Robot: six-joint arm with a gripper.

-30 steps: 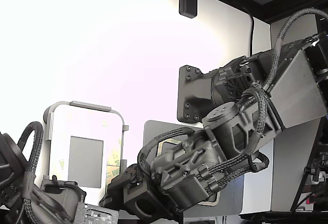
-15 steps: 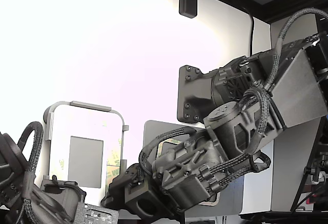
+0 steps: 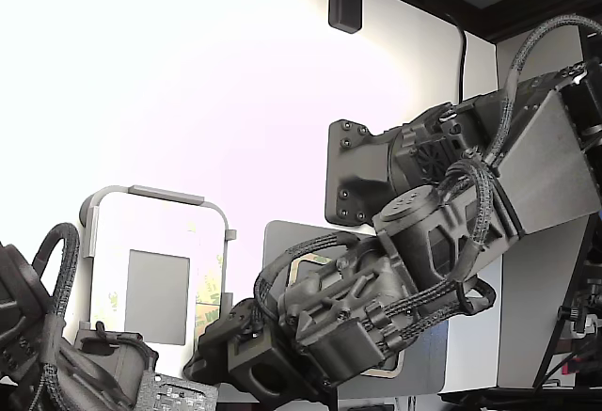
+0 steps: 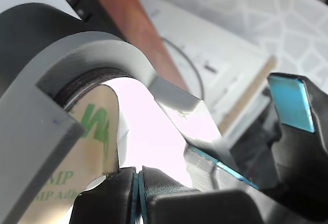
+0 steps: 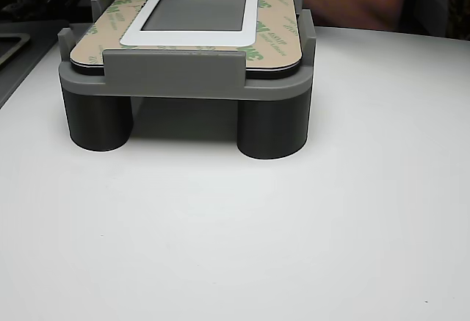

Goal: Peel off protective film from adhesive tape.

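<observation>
From where the exterior camera stands, the dark arm (image 3: 451, 232) reaches down from the exterior view's right toward the low middle of the scene, its cable-wrapped wrist ending at the gripper (image 3: 221, 355), which sits right at the near right corner of a grey fixture (image 3: 155, 195) holding a white plate (image 3: 122, 232). A second dark arm (image 3: 56, 355) shows at the exterior view's lower left. A dark grey plate (image 3: 282, 242) lies flat just behind the working arm, mostly covered by it.

Close in, the wrist view shows the protective film (image 4: 87, 147), pale tan-yellow with green printing, curling up off the rounded corner of the fixture. Its free end runs down into the pair of ribbed black fingers (image 4: 110, 196) whose blue-edged pads meet with no gap between them, so the gripper is pinched onto the film there. A further black part with a blue pad (image 4: 289, 103) stands well apart to one side.

The other view looks at the fixture from its far end: it stands on round legs (image 5: 272, 126) on a white table (image 5: 294, 247), with the adhesive tape (image 5: 275, 34), faced in green-printed liner, framing the white plate and its grey window (image 5: 194, 11).
</observation>
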